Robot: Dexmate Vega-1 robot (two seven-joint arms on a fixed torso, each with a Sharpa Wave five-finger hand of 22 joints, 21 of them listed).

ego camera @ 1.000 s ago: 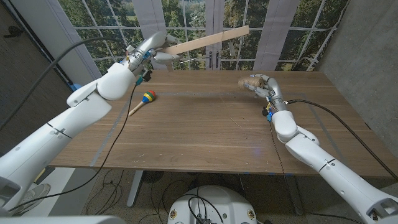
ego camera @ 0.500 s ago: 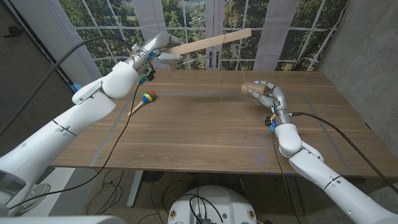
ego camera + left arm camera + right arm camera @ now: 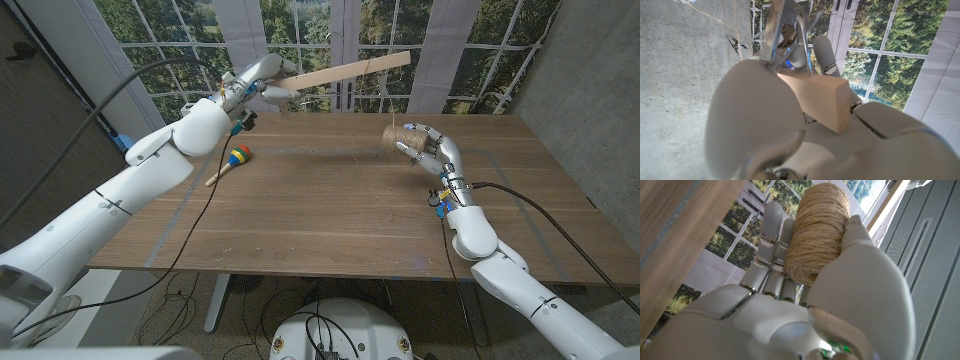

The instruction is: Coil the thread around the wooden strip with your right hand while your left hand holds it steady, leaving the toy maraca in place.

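Both your hands stayed airborne: left hand (image 3: 262, 80) gripped strip (image 3: 345, 70), right hand (image 3: 425, 146) gripped spool (image 3: 398, 137), well apart; maraca (image 3: 233, 160) near table (image 3: 330, 200) edge.

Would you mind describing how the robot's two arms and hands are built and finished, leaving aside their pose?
Both arms are glossy white rounded shells with dark seams at the joints. A black cable runs along each one. The left hand and right hand have pale grey, segmented fingers. Small blue and coloured fittings sit at each wrist, and the left wrist view shows bare metal brackets beyond the hand.
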